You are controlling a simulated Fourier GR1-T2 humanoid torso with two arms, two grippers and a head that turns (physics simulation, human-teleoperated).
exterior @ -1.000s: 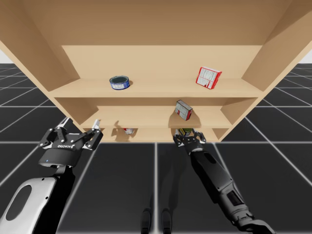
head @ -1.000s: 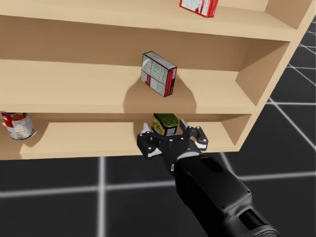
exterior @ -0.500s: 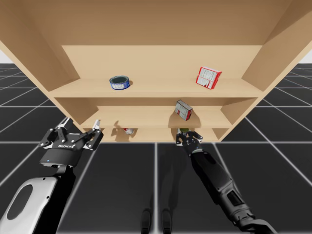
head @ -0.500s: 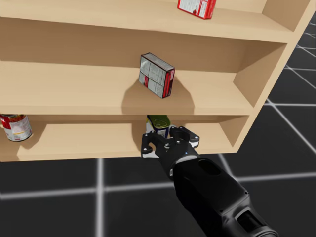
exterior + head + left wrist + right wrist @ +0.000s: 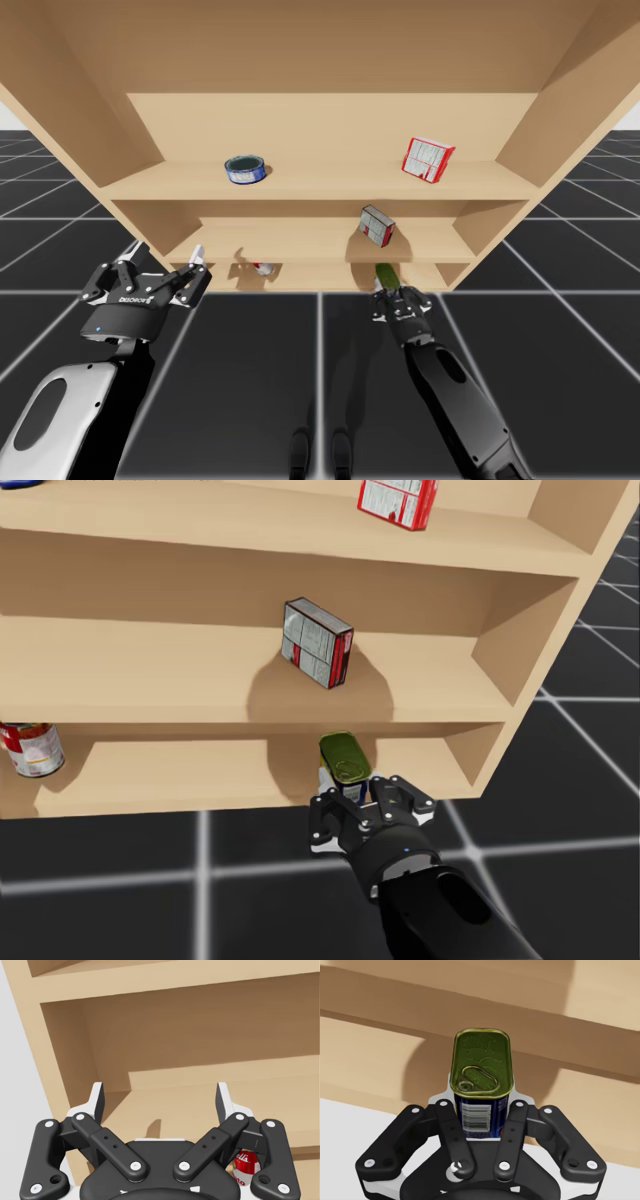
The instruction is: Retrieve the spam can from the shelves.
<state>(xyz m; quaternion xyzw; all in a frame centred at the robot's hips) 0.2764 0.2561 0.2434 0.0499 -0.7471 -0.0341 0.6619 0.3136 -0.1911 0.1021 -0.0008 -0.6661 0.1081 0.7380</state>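
The left gripper (image 5: 160,1102) and right gripper (image 5: 481,1127) were black linkage assemblies with silver pivot screws and white finger backing. The left forearm (image 5: 90,385) was pale grey, the right forearm (image 5: 450,385) black.

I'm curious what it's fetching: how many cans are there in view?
3. A blue round can on the top shelf, a red-and-white can at the left of the bottom shelf, a gold-topped rectangular can held in my right gripper. Others may be hidden.
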